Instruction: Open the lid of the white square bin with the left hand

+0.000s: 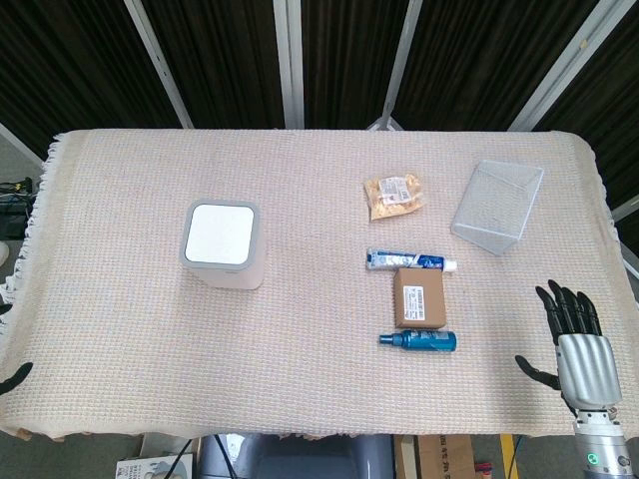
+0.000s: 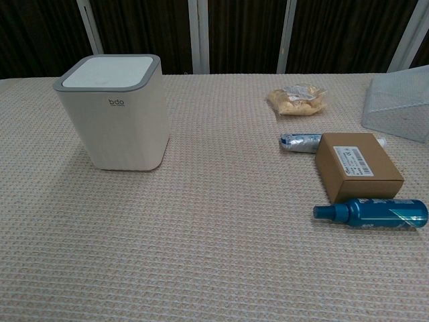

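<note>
Upright on the left half of the counter point(image 1: 130, 329) stands the white bin point(image 1: 224, 245), its lid point(image 1: 221, 235) shut flat inside a grey rim. From the chest view the bin point(image 2: 117, 114) shows a small grey logo on its front face and rounded corners, with the lid point(image 2: 107, 71) level on top. Nothing touches it.

Only a dark tip of the left hand point(image 1: 14, 376) shows at the left edge of the head view, near the front of the counter and well apart from the bin; how its fingers lie cannot be told. The right hand point(image 1: 577, 344) hovers at the front right corner, palm side down, its dark fingers point(image 1: 564, 305) spread wide and holding nothing.

Right of centre lie the other things. A snack bag point(image 1: 393, 195) sits toward the back, and a clear box point(image 1: 496, 208) lies tilted near the right back edge. Nearer the front, a tube point(image 1: 411, 261) lies crosswise, just behind a brown box point(image 1: 419, 298) with a white label. A blue bottle point(image 1: 419, 341) lies on its side just in front of that box, its cap pointing left. A woven beige cloth covers the whole counter.
</note>
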Tool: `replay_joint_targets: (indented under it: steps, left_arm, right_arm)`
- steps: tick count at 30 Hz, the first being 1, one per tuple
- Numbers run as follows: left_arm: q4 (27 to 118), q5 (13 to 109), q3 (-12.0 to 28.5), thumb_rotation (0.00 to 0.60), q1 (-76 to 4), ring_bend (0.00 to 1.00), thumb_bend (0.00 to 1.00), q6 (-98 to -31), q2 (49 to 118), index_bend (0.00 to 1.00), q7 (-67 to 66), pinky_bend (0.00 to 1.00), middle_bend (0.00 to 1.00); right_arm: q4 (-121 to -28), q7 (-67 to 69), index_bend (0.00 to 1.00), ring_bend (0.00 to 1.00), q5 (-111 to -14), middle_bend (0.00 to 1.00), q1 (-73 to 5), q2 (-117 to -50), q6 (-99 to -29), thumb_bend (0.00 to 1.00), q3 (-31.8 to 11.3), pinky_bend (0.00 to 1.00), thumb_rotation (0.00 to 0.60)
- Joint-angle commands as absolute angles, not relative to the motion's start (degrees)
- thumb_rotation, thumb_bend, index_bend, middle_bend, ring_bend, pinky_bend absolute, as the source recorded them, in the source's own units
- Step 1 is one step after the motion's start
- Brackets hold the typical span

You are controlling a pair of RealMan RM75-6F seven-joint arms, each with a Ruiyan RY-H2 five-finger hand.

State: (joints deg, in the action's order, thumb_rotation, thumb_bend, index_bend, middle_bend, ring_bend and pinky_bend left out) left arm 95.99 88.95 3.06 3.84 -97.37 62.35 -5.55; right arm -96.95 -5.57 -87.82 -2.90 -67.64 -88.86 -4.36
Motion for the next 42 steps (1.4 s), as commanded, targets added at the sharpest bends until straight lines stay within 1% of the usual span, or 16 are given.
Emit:
replay_joint_targets:
  steps: [1, 11, 19, 21, 23, 24, 25, 27, 29, 32, 34, 37, 40, 42]
  left_arm:
    - [95.9, 88.9, 3.2, 0.6, 3.7, 0.14, 0.15, -97.4, 62.5, 0.23, -5.7, 0.21, 0.23]
    - [95.8, 89.6, 2.9, 0.6, 3.9, 0.14, 0.15, -97.7, 62.1, 0.22, -4.5, 0.21, 0.23]
    - [94.9, 90.5, 2.9, 0.6, 3.1, 0.14, 0.15, -96.9, 62.6, 0.22, -4.4, 0.21, 0.23]
    - [94.8, 90.7, 2.8, 0.6, 3.0, 0.15, 0.16, -96.9, 62.7, 0.22, -4.6, 0.22, 0.24]
    - [94.8, 90.9, 2.9, 0.6, 2.8, 0.19, 0.17, -96.7, 62.7, 0.22, -4.8, 0.25, 0.26]
    - [94.6, 91.6, 3.1, 0.6, 2.4, 0.21, 0.17, -96.9, 62.9, 0.22, -4.9, 0.27, 0.28]
    - [94.1, 92.5, 3.4, 0.6, 1.9, 0.25, 0.19, -97.2, 63.2, 0.22, -4.8, 0.31, 0.32]
    - [93.1, 93.8, 4.2, 0.6, 0.9, 0.33, 0.21, -97.6, 63.7, 0.22, -4.6, 0.37, 0.44]
    - [93.3, 95.3, 5.0, 0.6, -0.9, 0.44, 0.25, -96.8, 63.4, 0.22, -4.7, 0.44, 0.59]
    - [95.1, 96.6, 6.1, 0.6, -3.7, 0.59, 0.3, -94.3, 62.3, 0.22, -6.4, 0.55, 0.75]
    - [97.2, 97.4, 7.1, 0.6, -6.3, 0.65, 0.34, -91.4, 61.6, 0.22, -8.7, 0.61, 0.82]
    - [100.5, 96.9, 8.4, 0.6, -10.2, 0.73, 0.45, -85.9, 60.8, 0.22, -11.1, 0.68, 0.89]
    - [104.1, 94.9, 9.4, 0.6, -13.8, 0.77, 0.55, -79.7, 60.0, 0.22, -13.2, 0.71, 0.91]
    - [106.5, 93.0, 10.3, 0.6, -16.2, 0.77, 0.58, -75.7, 59.8, 0.23, -16.0, 0.71, 0.91]
  right_arm:
    - [-96.8, -5.7, 0.1, 0.04, -87.5, 0.0, -3.0, -67.8, -88.7, 0.14, -4.6, 0.03, 0.6]
    - [-97.6, -6.6, 0.1, 0.04, -87.9, 0.0, -2.8, -67.5, -88.5, 0.14, -3.9, 0.03, 0.6]
    - [-97.4, -6.3, 0.1, 0.04, -86.7, 0.0, -2.8, -67.3, -88.2, 0.14, -4.4, 0.03, 0.6]
    - [-97.5, -6.0, 0.1, 0.04, -86.9, 0.0, -2.7, -67.2, -88.4, 0.14, -4.4, 0.03, 0.6]
    - [-97.5, -5.8, 0.1, 0.04, -87.0, 0.0, -2.7, -67.2, -88.6, 0.14, -4.4, 0.03, 0.6]
    - [-97.4, -5.7, 0.1, 0.04, -87.0, 0.0, -2.6, -67.1, -88.6, 0.14, -4.4, 0.03, 0.6]
    - [-97.4, -5.6, 0.1, 0.04, -86.9, 0.0, -2.6, -67.1, -88.6, 0.14, -4.5, 0.03, 0.6]
    - [-97.2, -5.4, 0.1, 0.04, -86.5, 0.0, -2.7, -67.2, -88.5, 0.14, -4.7, 0.03, 0.6]
    - [-97.1, -5.0, 0.1, 0.04, -85.8, 0.0, -2.7, -67.4, -88.3, 0.14, -5.0, 0.03, 0.6]
    - [-97.0, -4.8, 0.1, 0.04, -85.0, 0.0, -2.8, -67.5, -87.8, 0.14, -5.2, 0.03, 0.6]
    - [-97.0, -4.8, 0.1, 0.04, -84.9, 0.0, -2.9, -67.6, -87.7, 0.14, -5.3, 0.03, 0.6]
    - [-97.1, -5.0, 0.1, 0.04, -85.1, 0.0, -3.0, -67.7, -87.7, 0.14, -5.2, 0.03, 0.6]
    - [-97.1, -5.3, 0.1, 0.04, -85.2, 0.0, -3.0, -67.8, -87.6, 0.14, -5.0, 0.03, 0.6]
    - [-97.1, -5.4, 0.1, 0.04, -85.2, 0.0, -3.0, -67.8, -87.5, 0.14, -5.0, 0.03, 0.6]
